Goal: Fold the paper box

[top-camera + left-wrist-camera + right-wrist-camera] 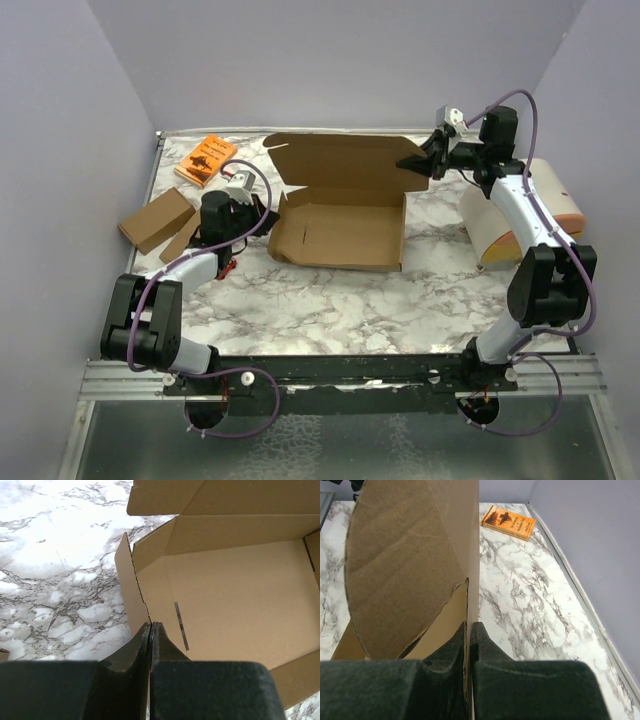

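Note:
The paper box (340,205) is a brown cardboard die-cut, half formed, lying open in the middle of the marble table with its lid panel raised at the back. My left gripper (268,215) is shut on the box's left side wall (131,575); the wall's edge runs between its fingertips in the left wrist view. My right gripper (422,160) is shut on the lid's right edge (472,555) at the back right. The box floor with a slit (235,595) shows in the left wrist view.
A small orange book (205,158) lies at the back left, also in the right wrist view (508,522). Two folded brown boxes (157,220) sit at the left edge. A beige and orange padded object (520,215) lies under my right arm. Walls enclose the table.

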Controlling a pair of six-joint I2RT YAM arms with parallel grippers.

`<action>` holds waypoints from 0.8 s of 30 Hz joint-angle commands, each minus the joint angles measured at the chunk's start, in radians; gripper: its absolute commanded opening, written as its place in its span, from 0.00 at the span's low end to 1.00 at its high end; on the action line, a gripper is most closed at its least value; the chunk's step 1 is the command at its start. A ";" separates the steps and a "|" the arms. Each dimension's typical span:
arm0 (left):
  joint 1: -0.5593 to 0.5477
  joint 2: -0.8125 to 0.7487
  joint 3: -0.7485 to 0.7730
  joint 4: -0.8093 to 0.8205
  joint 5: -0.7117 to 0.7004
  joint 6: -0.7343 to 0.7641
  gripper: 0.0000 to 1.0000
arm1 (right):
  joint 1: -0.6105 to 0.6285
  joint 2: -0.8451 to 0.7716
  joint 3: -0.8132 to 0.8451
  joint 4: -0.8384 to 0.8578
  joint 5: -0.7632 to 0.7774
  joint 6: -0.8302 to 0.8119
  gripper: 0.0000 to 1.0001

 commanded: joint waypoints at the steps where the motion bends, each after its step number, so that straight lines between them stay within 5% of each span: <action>1: -0.013 -0.039 0.036 -0.002 0.019 0.028 0.00 | 0.002 -0.041 -0.023 0.043 0.023 0.030 0.01; 13: 0.028 -0.012 -0.010 0.016 -0.139 -0.145 0.00 | 0.002 -0.063 -0.106 0.132 -0.020 0.061 0.01; 24: 0.037 0.040 0.020 -0.033 -0.206 -0.085 0.00 | 0.002 -0.079 -0.152 0.262 -0.060 0.174 0.01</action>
